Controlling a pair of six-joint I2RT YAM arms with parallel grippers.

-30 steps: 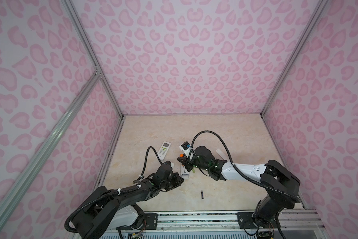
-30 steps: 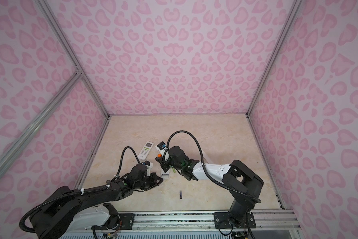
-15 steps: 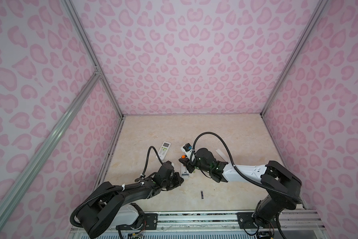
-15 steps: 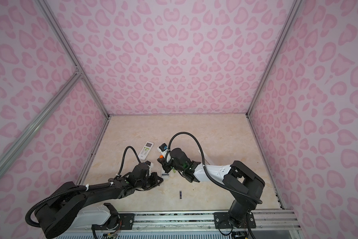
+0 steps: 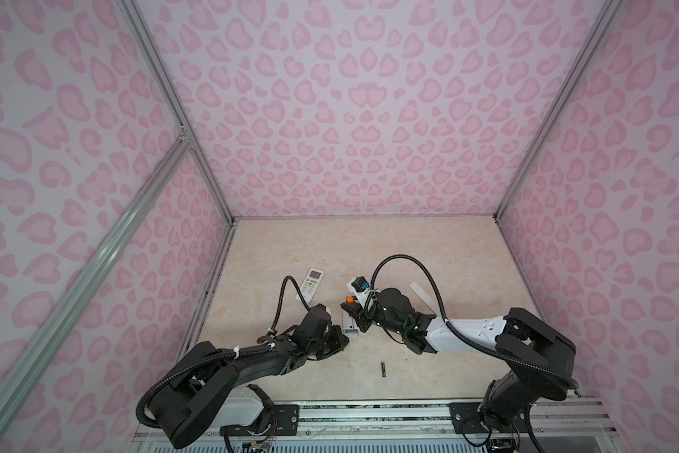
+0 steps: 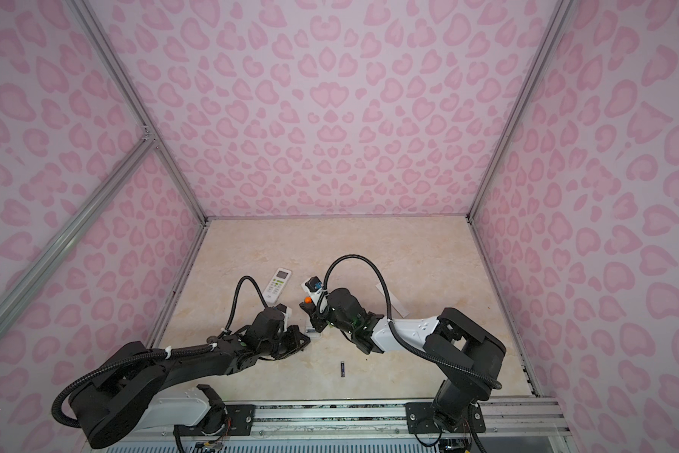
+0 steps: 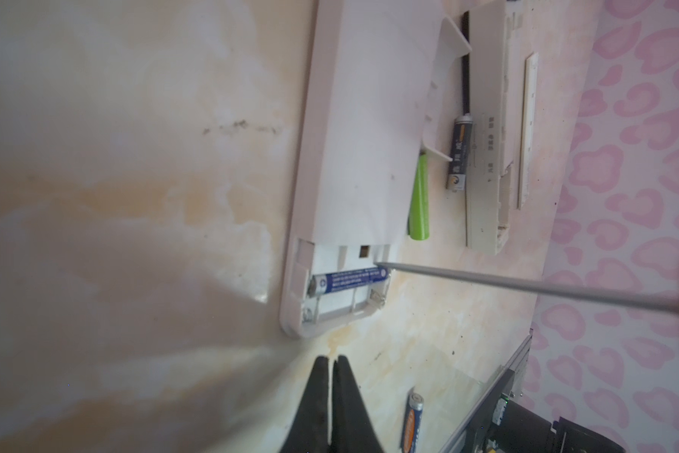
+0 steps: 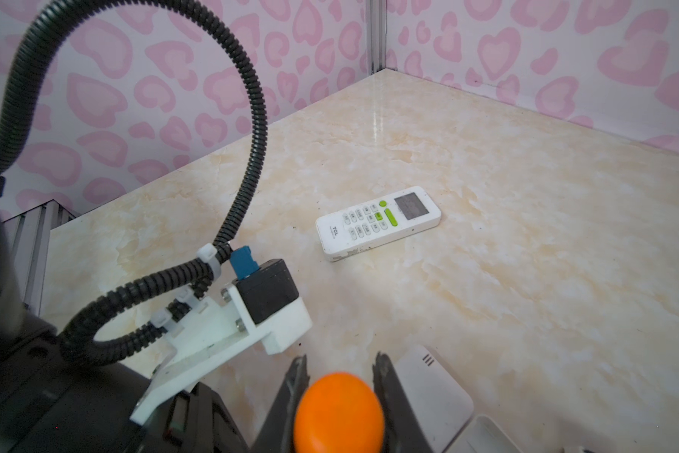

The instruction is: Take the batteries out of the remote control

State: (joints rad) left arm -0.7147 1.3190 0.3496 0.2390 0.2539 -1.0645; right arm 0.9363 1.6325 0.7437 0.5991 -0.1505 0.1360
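Inside the battery bay at one end of the open remote, which lies face down on the tabletop, a blue battery sits in its slot. The slot next to it shows only its spring. The screwdriver reaches in with its shaft tip right at that battery's end. The right jaws clamp its orange handle, one finger on each side. Just off the remote's bay end, the left jaws are pressed together and hold nothing.

Along the open remote's long side lies a lime green battery, just beside it. A black battery lies a little further out, against a second remote. A blue-and-orange battery lies loose on the tabletop, apart from the open remote on its bay side; both top views show it. A face-up white remote lies well apart from the open remote.
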